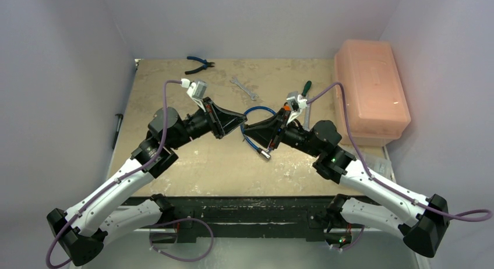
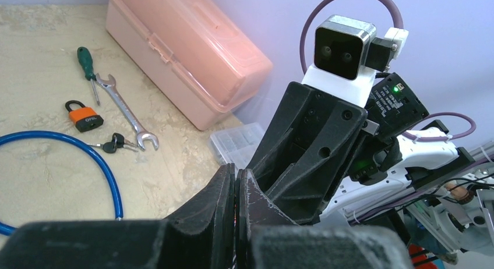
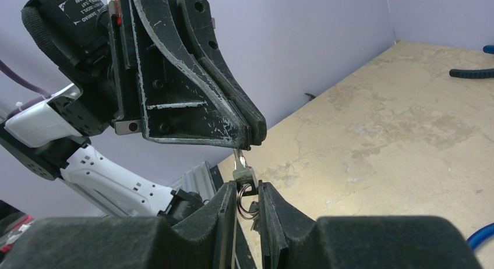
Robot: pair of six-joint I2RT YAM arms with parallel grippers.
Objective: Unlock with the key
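Handover looks to be the step in hand: the two arms meet tip to tip above the middle of the table [image 1: 192, 170], and a small silver key [image 3: 243, 174] hangs between them. The left gripper [image 3: 251, 142] is clenched on the key's blade and holds it head down, so the head and its ring are free for the other arm to take. The right gripper [image 3: 247, 188] waits just beneath, its fingers a narrow gap apart on either side of the head; whether they already pinch it cannot be told from these views. Taking the key by the head would, I judge, leave the blade bare for the lock, which a grip on the blade does not. The orange padlock [image 2: 85, 117] lies on the table well apart from both grippers, near the blue cable [image 2: 114, 184] and just beside a bunch of dark-headed keys [image 2: 110, 144]. A wrench [image 2: 125, 110] and a screwdriver [image 2: 86, 62] lie close by, with a pink toolbox [image 2: 186, 48] further back. Its shackle looks closed, so the unlocking itself is not yet begun. The key could drop if the left lets go before the right holds firm.
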